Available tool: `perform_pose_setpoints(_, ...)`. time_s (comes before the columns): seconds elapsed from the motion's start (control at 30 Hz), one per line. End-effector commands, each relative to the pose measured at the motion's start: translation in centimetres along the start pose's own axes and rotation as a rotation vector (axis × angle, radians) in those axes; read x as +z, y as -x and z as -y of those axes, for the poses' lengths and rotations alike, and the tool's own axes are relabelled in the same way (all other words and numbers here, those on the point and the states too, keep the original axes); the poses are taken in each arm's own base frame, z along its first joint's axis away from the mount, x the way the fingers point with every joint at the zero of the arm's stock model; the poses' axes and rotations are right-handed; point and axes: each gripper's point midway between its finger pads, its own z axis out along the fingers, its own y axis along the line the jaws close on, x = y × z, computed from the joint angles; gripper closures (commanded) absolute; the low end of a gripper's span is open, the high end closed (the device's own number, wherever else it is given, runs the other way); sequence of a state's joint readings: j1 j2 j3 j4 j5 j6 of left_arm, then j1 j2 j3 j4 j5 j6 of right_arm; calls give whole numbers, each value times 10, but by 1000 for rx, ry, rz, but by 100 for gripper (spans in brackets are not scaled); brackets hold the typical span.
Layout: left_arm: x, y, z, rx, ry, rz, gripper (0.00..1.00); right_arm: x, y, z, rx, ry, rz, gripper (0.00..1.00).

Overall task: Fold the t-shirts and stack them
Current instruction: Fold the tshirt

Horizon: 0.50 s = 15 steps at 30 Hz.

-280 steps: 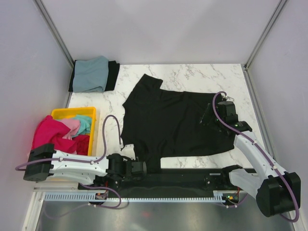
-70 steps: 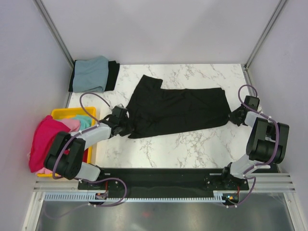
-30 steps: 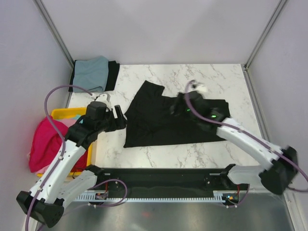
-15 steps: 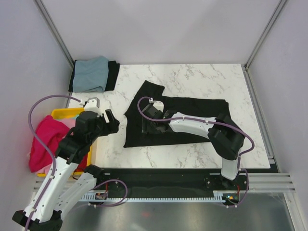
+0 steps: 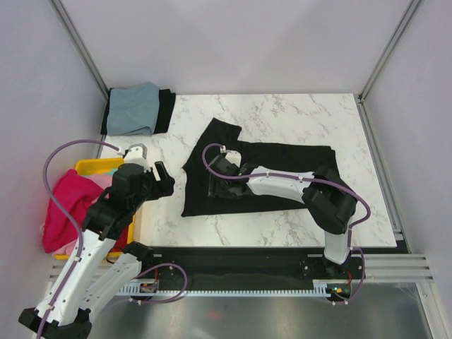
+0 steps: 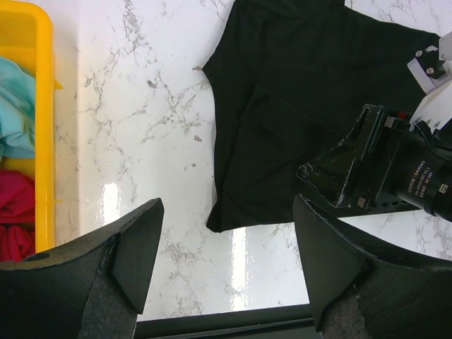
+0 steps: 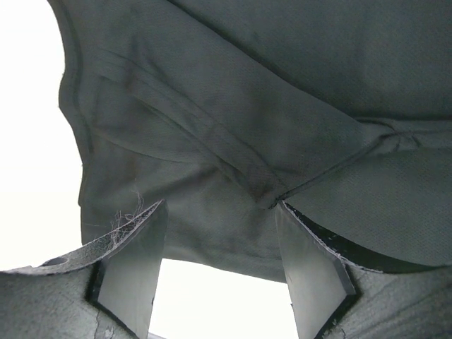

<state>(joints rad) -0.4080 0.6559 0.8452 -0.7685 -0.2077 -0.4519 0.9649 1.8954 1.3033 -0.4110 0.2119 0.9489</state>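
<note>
While my left gripper [image 5: 159,178] hangs open and empty over the marble right of the yellow bin [image 5: 95,167], the large black t-shirt [image 5: 296,161] lies flat across mid-frame. My right gripper [image 7: 219,272] stands spread over its left end, by a sleeve seam, holding nothing. The cloth looks light and limp, so I'd pinch both layers at that left edge.

The large black t-shirt [image 5: 282,157] lay flat on the bench [image 5: 282,113], folded into a long band, one sleeve pointing far-left. A folded grey-blue t-shirt [image 5: 133,107] sat on a folded black t-shirt [image 5: 167,109] in the far-left corner. A magenta t-shirt [image 5: 63,201], pink t-shirt [image 5: 106,183] and teal t-shirt [image 6: 14,106] lay crumpled in the yellow bin [image 5: 92,167]
</note>
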Motion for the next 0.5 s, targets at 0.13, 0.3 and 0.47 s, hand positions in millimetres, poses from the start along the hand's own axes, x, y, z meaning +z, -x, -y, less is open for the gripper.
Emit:
perform_pose_setpoints(0.13, 0, 9, -2, 32, 4, 39, 19, 7, -4, 21, 26, -63, 29, 39)
perform_pose_setpoints(0.3, 0, 8, -2, 33, 3, 35, 19, 11, 1, 24, 26, -74, 35, 58)
perform_pose_setpoints(0.47, 1, 7, -2, 34, 5, 35, 20, 10, 13, 21, 32, -67, 57, 63)
